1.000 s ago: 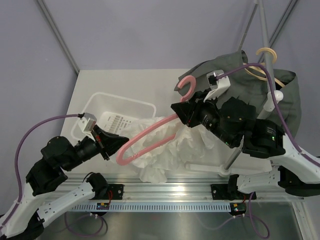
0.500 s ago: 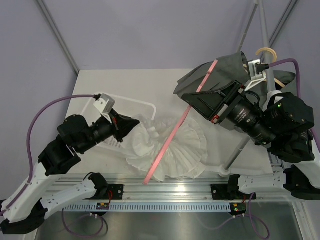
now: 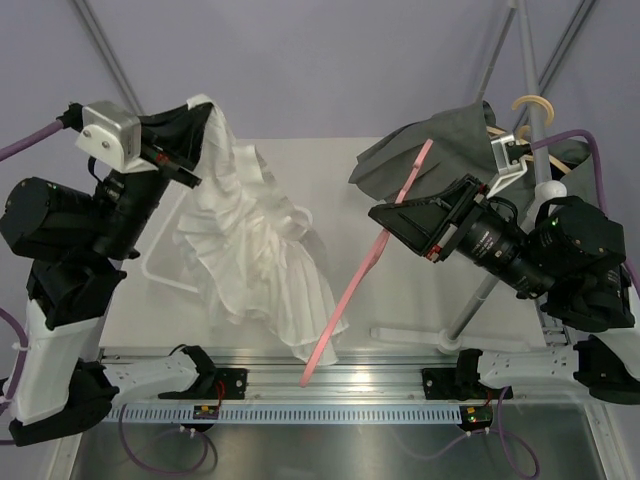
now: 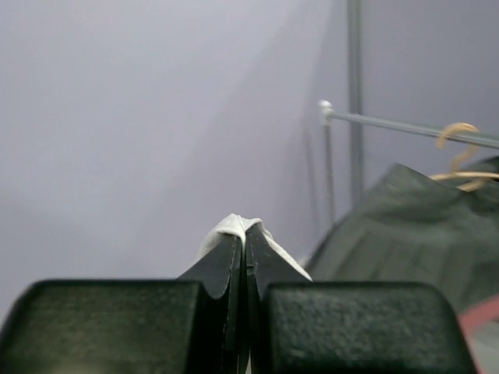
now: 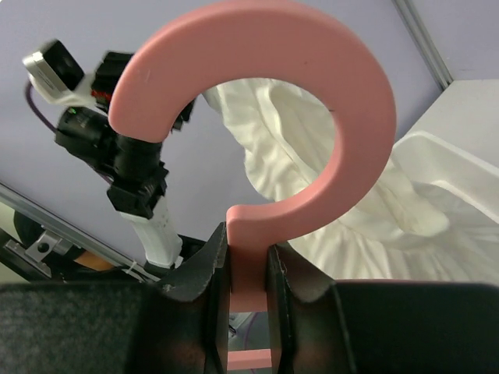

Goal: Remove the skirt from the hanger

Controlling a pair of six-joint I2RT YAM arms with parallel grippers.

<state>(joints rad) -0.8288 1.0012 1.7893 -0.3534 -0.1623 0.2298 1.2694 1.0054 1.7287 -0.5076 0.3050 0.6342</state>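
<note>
Skirt (image 3: 255,250) hanging lengthwise, hanger (image 3: 355,290) diagonal, seemingly separate

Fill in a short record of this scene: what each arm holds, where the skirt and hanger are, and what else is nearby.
Left fingers: shut on the top of the white skirt, raised high
Right fingers: shut on the neck of the pink hanger
Skirt: hangs down from the left fingers over the table
Hanger: slants down, low end by the skirt hem
Skirt freed: cannot tell
Nearby: white bin, grey garment on the rack
</note>
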